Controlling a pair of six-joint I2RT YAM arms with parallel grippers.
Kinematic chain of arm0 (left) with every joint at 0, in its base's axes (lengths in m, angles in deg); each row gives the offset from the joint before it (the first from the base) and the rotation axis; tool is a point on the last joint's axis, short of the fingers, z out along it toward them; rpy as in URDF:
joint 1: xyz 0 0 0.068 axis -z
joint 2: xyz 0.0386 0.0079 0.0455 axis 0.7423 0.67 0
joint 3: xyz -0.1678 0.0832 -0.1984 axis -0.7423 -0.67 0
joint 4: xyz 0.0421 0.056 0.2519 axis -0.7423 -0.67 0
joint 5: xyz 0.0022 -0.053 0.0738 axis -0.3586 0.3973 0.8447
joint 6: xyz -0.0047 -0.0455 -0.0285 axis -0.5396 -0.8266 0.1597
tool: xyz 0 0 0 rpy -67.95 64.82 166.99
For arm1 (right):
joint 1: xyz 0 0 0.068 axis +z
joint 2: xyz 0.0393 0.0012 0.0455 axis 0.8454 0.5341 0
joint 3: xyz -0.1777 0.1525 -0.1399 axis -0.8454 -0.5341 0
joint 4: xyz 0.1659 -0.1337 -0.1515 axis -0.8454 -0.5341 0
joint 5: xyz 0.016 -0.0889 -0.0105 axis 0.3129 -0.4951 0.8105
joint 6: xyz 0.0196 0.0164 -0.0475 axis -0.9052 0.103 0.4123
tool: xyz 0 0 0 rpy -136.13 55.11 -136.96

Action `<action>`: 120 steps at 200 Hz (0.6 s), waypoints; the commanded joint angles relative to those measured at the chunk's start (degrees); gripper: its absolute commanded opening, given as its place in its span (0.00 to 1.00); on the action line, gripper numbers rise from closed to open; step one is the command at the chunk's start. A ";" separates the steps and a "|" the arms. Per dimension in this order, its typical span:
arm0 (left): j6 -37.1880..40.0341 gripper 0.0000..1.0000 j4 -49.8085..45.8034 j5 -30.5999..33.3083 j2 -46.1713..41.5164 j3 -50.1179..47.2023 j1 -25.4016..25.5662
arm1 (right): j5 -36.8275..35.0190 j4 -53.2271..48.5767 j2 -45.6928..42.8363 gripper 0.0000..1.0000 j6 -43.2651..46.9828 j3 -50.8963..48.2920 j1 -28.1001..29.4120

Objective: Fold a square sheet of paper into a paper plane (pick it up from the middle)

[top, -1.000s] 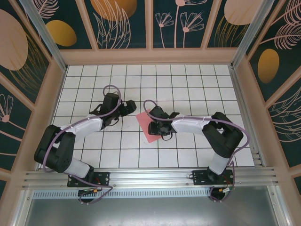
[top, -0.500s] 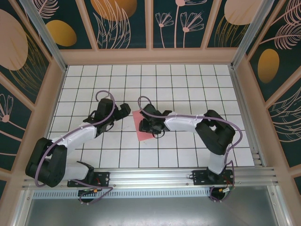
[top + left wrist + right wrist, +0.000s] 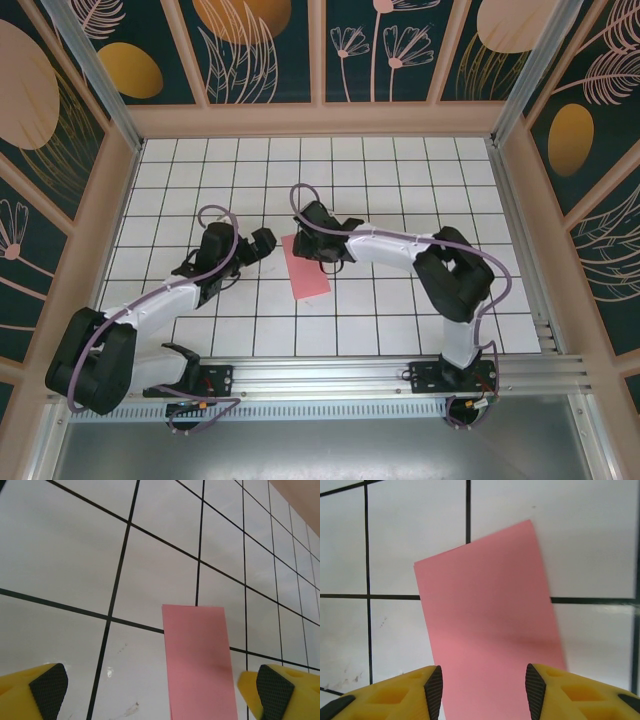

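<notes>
Right gripper (image 3: 484, 685) slid farther along the sheet (image 3: 485, 605) — jaws half-open, perhaps touching.

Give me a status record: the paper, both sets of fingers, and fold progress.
paper: pink sheet, narrow rectangular outline, lying flat on the tiled table
left gripper: fingers wide open, empty, low over the table with one end of the sheet ahead between them
right gripper: fingers apart, straddling the sheet from above; contact with it cannot be told
held: nothing lifted by either arm
fold progress: no dart shape, no centre ridge visible; likely folded in half, layers unclear
</notes>
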 commanded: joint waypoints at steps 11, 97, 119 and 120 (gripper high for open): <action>-1.87 0.99 5.97 -2.53 -0.89 -2.39 -0.39 | 2.76 0.78 5.72 0.49 3.28 3.37 -1.52; -0.99 0.98 3.57 -4.20 -2.16 -3.32 -0.39 | -3.90 -0.45 10.75 0.46 -4.58 3.28 -3.77; -0.48 0.99 3.76 -7.05 -1.31 -3.14 -0.39 | -8.53 -1.68 8.34 0.46 -10.28 1.74 -3.49; -0.51 0.99 3.75 -7.11 -1.33 -3.14 -0.39 | -8.73 -1.79 8.19 0.46 -10.43 1.68 -3.51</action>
